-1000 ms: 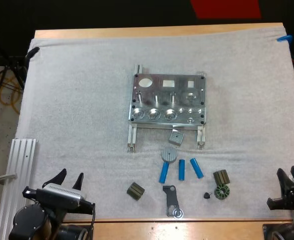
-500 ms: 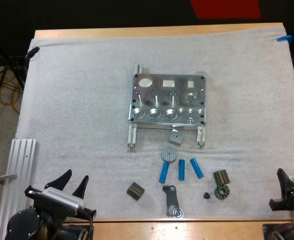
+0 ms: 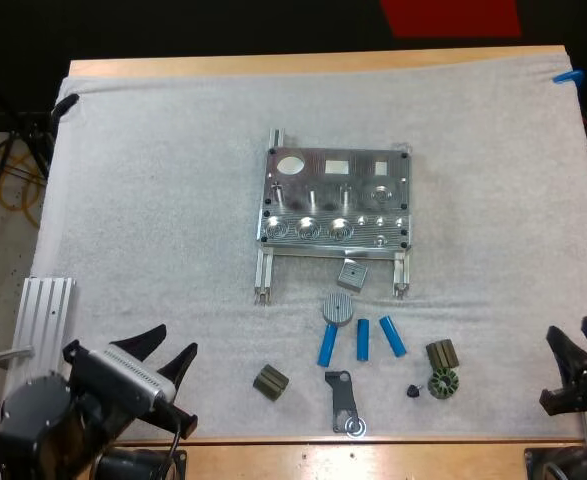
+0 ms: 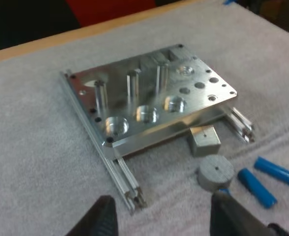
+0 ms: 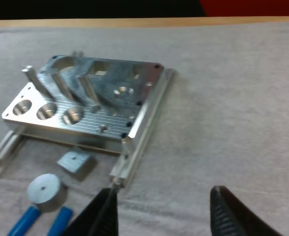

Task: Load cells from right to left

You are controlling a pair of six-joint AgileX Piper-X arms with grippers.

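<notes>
A metal fixture (image 3: 336, 198) with three round sockets along its near edge sits mid-mat on two rails; it also appears as the fixture (image 4: 151, 103) and the fixture (image 5: 87, 101) in the wrist views. Three blue cylinders (image 3: 362, 339) lie loose on the mat before it, with two blue cylinders (image 4: 265, 178) near a grey disc (image 4: 216, 171). My left gripper (image 3: 159, 355) stands open at the mat's near left, fingers (image 4: 101, 219) apart. My right gripper (image 3: 579, 350) is open at the near right edge, fingers (image 5: 228, 211) apart over bare mat.
A small metal cube (image 3: 351, 273), grey disc (image 3: 339, 309), dark bracket (image 3: 343, 402), dark block (image 3: 269, 382) and dark round parts (image 3: 441, 370) lie near the cylinders. A ribbed aluminium rail (image 3: 35, 340) lies at the left table edge.
My left gripper has swung to the right and slightly forward, toward the dark block. My right gripper has shifted only slightly at the right edge.
</notes>
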